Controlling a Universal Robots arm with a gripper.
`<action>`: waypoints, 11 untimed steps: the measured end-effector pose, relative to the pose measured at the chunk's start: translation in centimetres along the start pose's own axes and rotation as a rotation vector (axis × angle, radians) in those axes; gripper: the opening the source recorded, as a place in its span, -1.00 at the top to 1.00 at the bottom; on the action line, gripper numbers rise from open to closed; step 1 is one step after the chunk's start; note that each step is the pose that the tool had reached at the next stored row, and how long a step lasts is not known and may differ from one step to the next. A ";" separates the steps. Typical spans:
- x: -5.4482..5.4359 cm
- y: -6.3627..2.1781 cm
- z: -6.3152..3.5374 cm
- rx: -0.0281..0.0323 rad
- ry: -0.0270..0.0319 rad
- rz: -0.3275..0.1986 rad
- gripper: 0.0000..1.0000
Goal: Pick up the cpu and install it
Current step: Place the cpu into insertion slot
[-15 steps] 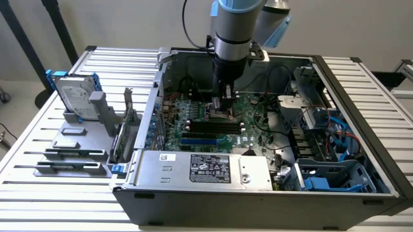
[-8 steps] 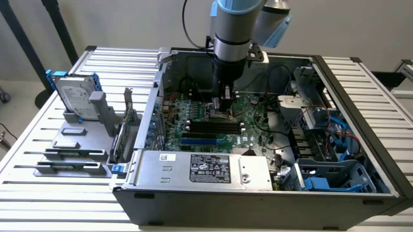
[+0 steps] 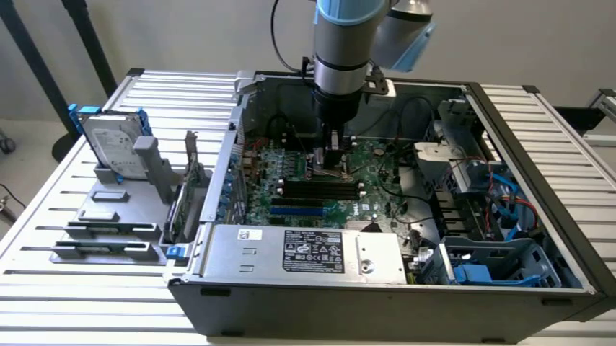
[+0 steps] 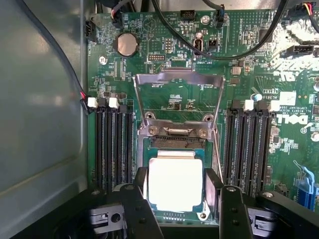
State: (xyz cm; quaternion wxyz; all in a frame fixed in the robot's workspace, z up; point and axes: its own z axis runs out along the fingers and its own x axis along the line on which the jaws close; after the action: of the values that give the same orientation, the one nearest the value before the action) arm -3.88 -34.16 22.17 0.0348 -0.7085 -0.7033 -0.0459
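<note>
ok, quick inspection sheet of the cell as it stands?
Surface: white slatted table carrying an open grey computer case.
Job's things: small square silver-topped cpu sits at the socket of the green motherboard; the metal retention frame is swung open.
Clutter: silver hard drive with blue rails upright in a grey holder, at the exterior view's left.
Claw: black claw down inside the case, right at the cpu.
Cables: black cables loop over the motherboard; blue cables by the drive bays.
Surroundings: pale wall behind.
</note>
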 end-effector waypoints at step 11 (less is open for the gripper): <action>-0.1 -0.24 0.49 -0.0168 -0.0239 0.044 -0.08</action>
State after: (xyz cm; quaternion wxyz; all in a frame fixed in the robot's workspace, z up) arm -4.11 -34.17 21.67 0.0215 -0.7245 -0.6877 -0.0426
